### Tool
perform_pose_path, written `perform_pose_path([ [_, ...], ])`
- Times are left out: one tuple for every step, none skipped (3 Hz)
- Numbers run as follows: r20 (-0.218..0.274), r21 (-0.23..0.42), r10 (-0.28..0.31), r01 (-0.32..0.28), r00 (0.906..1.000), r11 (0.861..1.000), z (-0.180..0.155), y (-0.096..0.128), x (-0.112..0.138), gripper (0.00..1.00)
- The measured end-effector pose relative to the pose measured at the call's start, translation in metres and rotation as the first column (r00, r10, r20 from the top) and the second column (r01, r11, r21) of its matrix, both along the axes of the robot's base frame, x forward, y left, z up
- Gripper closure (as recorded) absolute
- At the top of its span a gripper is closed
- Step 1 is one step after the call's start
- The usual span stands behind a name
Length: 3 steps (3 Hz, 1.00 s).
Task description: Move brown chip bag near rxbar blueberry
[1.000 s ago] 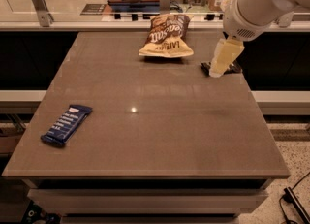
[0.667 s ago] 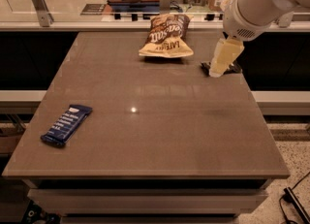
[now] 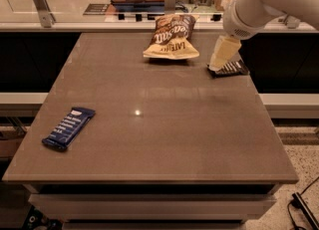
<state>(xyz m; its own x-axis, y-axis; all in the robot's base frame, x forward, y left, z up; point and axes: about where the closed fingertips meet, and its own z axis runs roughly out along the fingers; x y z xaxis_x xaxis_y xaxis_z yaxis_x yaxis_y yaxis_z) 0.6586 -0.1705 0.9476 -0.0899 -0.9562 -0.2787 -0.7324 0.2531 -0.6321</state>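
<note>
In the camera view, none of the move looks done. The crinkly chip bag (image 3: 171, 37), dark brown above and cream-yellow below, lies unheld. The flat dark-blue rxbar blueberry (image 3: 68, 128) sits well apart from the bag, toward the near left. My cream gripper (image 3: 218, 62) hangs just right of the bag over a small black bar (image 3: 233, 68). I cannot tell whether it is spread or pressed together. Grasping and carrying remain.

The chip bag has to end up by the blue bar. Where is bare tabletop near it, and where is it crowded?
Bare tabletop lies right of the blue bar, across the whole middle and near edge. The far edge is crowded: chip bag, and right of it the gripper over a dark bar.
</note>
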Motion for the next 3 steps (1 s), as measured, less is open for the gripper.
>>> perform_pose_path([
  [0.016, 0.033, 0.002, -0.003, 0.9999, 0.999, -0.012, 0.003, 0.033, 0.0],
  [0.019, 0.076, 0.033, -0.034, 0.9993, 0.997, -0.025, 0.017, 0.06, 0.0],
  [0.006, 0.114, 0.096, -0.096, 0.9953, 0.989, -0.039, 0.044, 0.083, 0.0],
])
